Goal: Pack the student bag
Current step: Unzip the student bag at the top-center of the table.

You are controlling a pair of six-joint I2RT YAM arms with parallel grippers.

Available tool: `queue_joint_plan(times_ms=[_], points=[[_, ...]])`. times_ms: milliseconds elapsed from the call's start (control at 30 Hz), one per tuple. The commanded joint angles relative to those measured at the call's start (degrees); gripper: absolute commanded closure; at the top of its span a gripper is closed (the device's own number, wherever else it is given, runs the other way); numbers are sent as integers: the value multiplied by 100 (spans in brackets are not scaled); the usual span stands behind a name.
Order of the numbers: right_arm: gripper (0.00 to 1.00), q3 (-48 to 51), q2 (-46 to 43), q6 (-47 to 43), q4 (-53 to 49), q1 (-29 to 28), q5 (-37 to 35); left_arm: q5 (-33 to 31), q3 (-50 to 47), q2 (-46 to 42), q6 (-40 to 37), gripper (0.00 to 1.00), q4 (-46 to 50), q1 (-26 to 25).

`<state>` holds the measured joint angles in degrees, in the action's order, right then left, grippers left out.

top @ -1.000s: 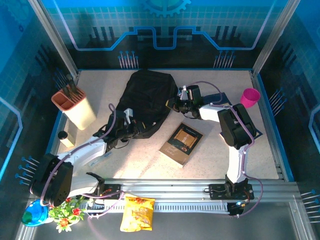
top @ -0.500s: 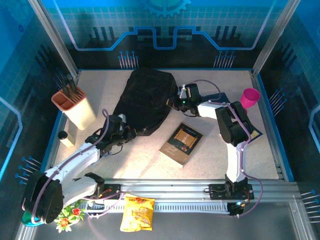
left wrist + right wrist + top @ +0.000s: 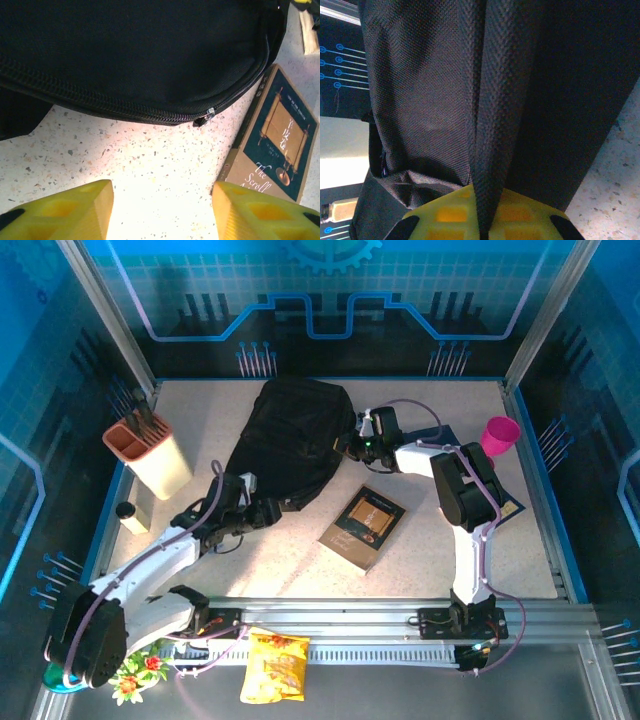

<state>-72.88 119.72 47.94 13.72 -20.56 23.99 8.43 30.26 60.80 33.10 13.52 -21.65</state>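
Black student bag — a fold inside right claw

Left arm outstretched low, left fingers spread, right fingers pinched on student bag

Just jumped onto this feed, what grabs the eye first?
The black student bag lies mid-table, dwarfing everything else. The right gripper pinches a fold of its fabric at the bag's right edge, while the left gripper sits open on the near side, facing the zipper pull. A book lies beside the bag.
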Motion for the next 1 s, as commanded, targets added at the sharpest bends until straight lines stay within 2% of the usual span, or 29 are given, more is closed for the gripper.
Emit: queue_joint_plan(times_ms=[0, 200, 267, 400, 600, 733, 967], points=[[92, -187, 111, -79, -40, 65, -26, 158, 191, 153, -258, 41, 111, 3], [91, -209, 113, -14, -8, 43, 18, 374, 74, 440, 72, 40, -523, -90], [91, -209, 113, 9, 7, 34, 27, 162, 68, 529, 212, 40, -705, -216], [91, -200, 126, 40, 15, 22, 20, -657, 153, 718, 475, 43, -874, -597], [91, -196, 122, 70, 21, 17, 20, -1452, 438, 1268, 496, 48, -927, -1006], [91, -200, 122, 87, 31, 17, 31, -1753, 581, 1623, 401, 61, -1045, -1172], [91, -169, 115, 100, 54, 23, 53, -2046, 829, 2064, 266, 64, -1151, -1333]])
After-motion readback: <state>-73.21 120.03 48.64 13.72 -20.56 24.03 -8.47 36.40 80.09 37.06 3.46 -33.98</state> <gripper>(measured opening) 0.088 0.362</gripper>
